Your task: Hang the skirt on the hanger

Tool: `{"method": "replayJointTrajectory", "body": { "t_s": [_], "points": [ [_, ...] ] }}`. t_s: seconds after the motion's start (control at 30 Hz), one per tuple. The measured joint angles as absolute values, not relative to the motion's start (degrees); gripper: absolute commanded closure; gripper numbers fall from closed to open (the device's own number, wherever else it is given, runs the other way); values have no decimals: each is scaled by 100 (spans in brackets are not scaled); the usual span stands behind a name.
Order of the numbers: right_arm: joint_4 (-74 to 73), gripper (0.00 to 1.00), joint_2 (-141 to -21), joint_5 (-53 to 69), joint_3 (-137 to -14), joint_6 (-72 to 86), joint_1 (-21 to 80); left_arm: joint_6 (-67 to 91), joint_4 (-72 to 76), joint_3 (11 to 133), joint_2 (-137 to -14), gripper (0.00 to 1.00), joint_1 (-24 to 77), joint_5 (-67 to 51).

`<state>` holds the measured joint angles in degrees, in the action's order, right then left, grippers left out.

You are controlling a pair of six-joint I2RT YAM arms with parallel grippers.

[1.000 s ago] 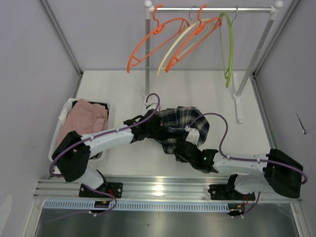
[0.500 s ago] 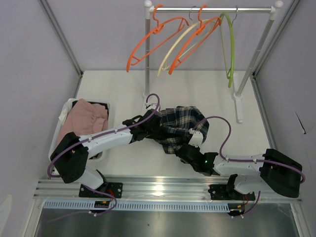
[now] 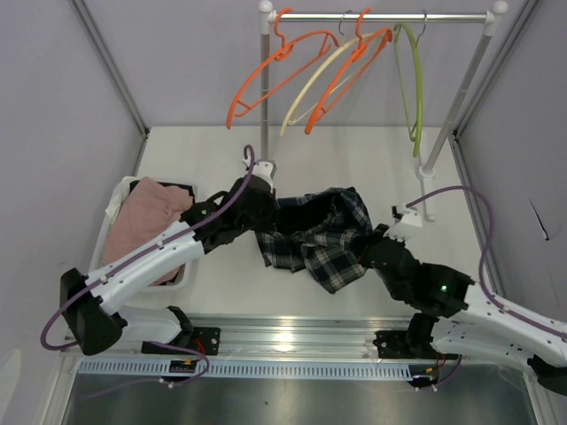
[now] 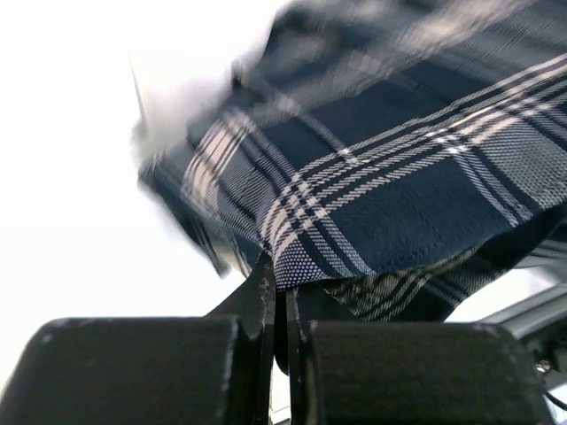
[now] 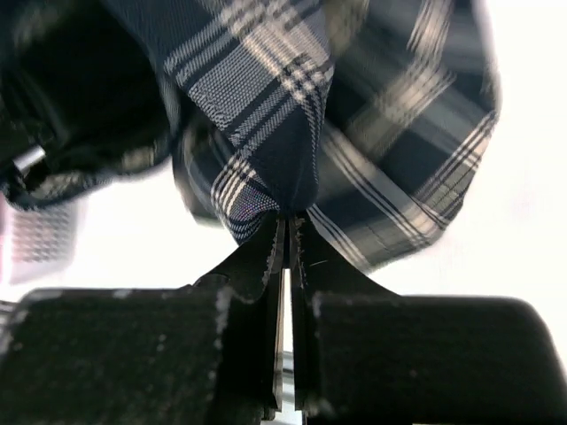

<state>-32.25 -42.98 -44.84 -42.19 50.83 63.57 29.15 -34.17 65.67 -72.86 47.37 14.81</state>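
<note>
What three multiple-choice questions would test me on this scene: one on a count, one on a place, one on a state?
1. How many hangers hang on the rail? A two; B four; C six.
2. Where does the pink cloth lie? A in the white basket at the left; B on the rail; C on a hanger.
3. How do the left gripper and the right gripper stand? A both open; B one open, one shut; C both shut on the plaid skirt.

Answers: B, two orange, one cream and one green hang there; A, the pink cloth fills the basket; C, each wrist view shows fingers pinched together on plaid cloth.
</note>
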Motion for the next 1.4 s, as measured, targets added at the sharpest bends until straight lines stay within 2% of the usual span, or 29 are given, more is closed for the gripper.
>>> {"method": "replayJointTrajectory", "body": {
  "t_s": [0.2, 0.4, 0.53, 0.67, 0.9, 1.0, 1.27, 1.4],
  "points": [
    [-4414, 100, -4099, -4960, -6114, 4357, 6066, 2648, -4324, 7714, -6914, 100, 4748, 1649],
    [-4779, 100, -4858, -4923, -8261, 3116, 5465, 2412, -5000, 9332, -6925, 100, 4858, 1719],
    [-4705, 100, -5380, -4650, -8792, 2569, 5013, 2346, -5070, 9509, -6888, 100, 4842, 1763],
    [-4624, 100, -5415, -4141, -8130, 2421, 4484, 2373, -4858, 8593, -6770, 100, 4733, 1741],
    [-4117, 100, -4768, -2668, -5400, 2703, 3636, 2729, -3789, 5959, -6766, 100, 4399, 1000],
    [-3968, 100, -4462, -1997, -4495, 2923, 3341, 2921, -3284, 5194, -6879, 100, 4348, 631],
    [-3734, 98, -4777, -1601, -4106, 3210, 3048, 3061, -2641, 4939, -7483, 98, 4209, 493],
    [-3645, 94, -5194, -1592, -4125, 3214, 2947, 3061, -2473, 4941, -7765, 89, 4163, 504]
  ]
}}
